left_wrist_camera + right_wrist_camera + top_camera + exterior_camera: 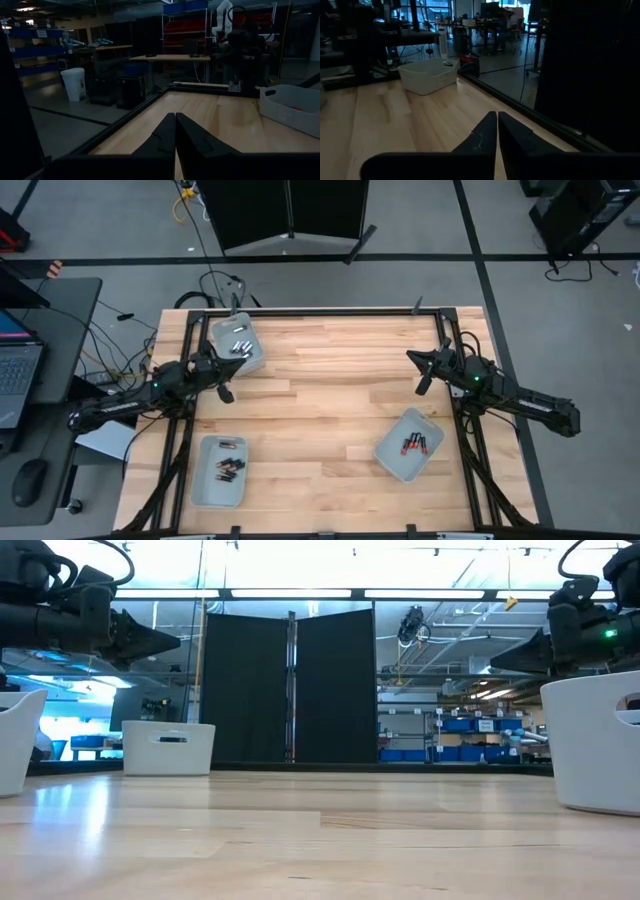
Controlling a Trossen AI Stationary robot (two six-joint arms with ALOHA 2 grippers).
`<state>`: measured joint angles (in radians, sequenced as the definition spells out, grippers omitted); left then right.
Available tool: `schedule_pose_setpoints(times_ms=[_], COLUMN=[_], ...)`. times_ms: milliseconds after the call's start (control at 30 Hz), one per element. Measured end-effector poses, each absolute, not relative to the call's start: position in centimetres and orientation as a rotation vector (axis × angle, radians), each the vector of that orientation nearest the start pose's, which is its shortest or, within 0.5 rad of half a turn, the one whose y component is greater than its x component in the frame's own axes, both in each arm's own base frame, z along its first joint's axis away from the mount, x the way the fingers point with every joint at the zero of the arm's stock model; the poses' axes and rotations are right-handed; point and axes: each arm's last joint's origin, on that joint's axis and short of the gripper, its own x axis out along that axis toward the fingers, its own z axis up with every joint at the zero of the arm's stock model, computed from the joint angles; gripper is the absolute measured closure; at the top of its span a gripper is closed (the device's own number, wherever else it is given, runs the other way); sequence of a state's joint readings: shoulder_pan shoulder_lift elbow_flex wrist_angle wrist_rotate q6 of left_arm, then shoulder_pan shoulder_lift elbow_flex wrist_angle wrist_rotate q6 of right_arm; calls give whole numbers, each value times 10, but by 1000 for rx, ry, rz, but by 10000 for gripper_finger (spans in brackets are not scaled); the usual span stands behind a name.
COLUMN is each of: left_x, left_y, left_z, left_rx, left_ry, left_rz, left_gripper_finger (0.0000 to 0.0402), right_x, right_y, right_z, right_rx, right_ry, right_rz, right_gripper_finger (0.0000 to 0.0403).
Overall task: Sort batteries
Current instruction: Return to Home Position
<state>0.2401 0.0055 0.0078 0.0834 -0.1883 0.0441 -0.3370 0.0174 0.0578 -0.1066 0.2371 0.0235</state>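
Observation:
The batteries lie in three pale grey trays. A few silvery cells (238, 345) lie in the far-left tray (252, 360). Dark cells (228, 467) lie in the near-left tray (205, 485). Dark cells with red ends (415, 444) are in the right tray (395, 458). My left gripper (228, 383) (175, 117) hangs shut above the table beside the far-left tray, pointing toward the table's right. My right gripper (418, 372) (497, 116) hangs shut above the right side, pointing left. In the low view both grippers (172, 640) (495, 662) are well clear of the tabletop.
The middle of the wooden table (320, 415) lies between the two grippers. Black frame rails (190, 330) run along the table's edges. A desk with a laptop (15, 375) and a mouse stands beyond the left edge. Cables lie past the far edge.

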Motion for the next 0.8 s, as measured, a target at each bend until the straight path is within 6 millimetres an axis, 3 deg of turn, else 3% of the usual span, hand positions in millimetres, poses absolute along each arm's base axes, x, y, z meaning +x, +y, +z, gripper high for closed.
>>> schedule_pose_setpoints(times_ms=[800], left_x=[93], left_y=[28], left_z=[174], left_rx=[46], left_ry=[-76], left_rz=[430], left_gripper_finger=[387], right_x=[87], right_y=[-37], right_z=[172], right_rx=[26], right_ry=[60], right_rz=[-572], right_gripper_finger=[378])
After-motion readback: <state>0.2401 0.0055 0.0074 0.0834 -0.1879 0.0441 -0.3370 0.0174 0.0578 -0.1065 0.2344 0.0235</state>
